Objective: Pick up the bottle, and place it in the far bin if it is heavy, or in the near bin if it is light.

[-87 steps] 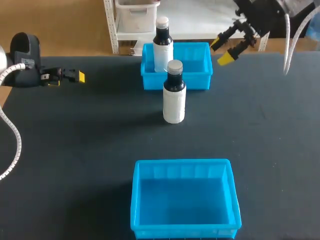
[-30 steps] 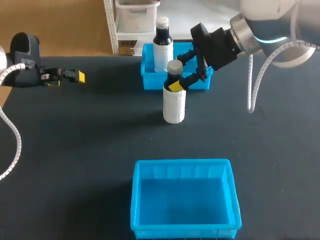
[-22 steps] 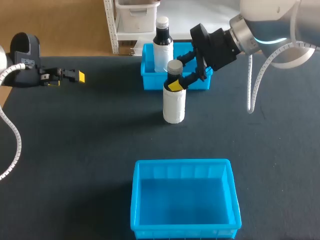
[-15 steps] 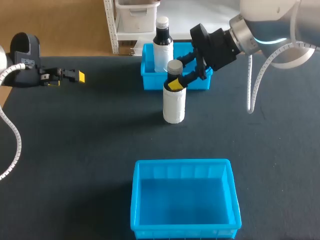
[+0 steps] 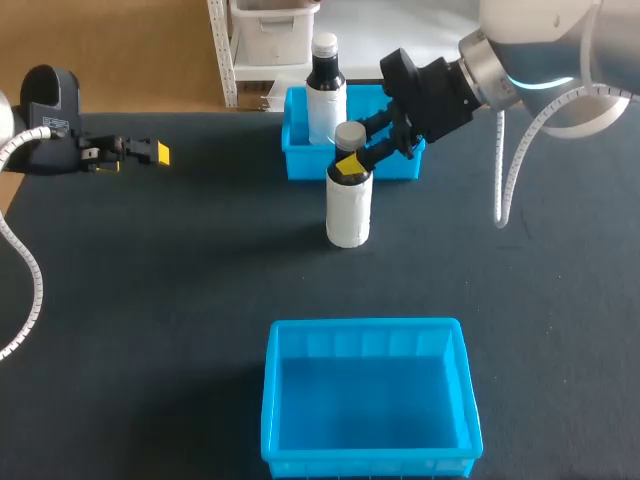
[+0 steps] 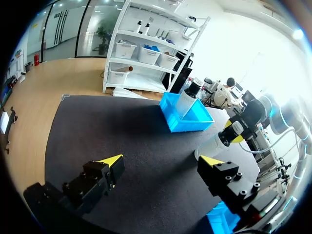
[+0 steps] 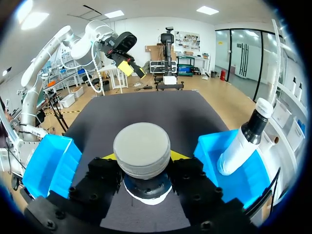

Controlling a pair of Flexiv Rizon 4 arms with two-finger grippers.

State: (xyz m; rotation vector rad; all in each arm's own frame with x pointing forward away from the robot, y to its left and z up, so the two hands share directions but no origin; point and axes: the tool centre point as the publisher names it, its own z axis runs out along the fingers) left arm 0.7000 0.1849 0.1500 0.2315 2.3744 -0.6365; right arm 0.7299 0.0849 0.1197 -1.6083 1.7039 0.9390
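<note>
A dark bottle (image 5: 349, 195) with a white label and a grey cap stands upright mid-table, between the two blue bins. My right gripper (image 5: 352, 160) comes in from the back right, its fingers pressed against the bottle's neck from both sides. In the right wrist view the cap (image 7: 142, 146) fills the space between the fingers of the right gripper (image 7: 144, 158). The far bin (image 5: 400, 150) has a second, similar bottle (image 5: 325, 90) standing in it. The near bin (image 5: 300, 400) has nothing in it. My left gripper (image 5: 140, 152) hangs open at the table's far left, holding nothing.
The left wrist view shows the left gripper (image 6: 161, 163) over bare dark tabletop, with the far bin (image 6: 175, 122) and the held bottle (image 6: 210, 145) well ahead of it. Dark table surface lies to either side of the bins.
My right arm came down from the back right to the bottle. Over the last second its fingers have closed in on the neck. The bottle and the left arm have not moved.
</note>
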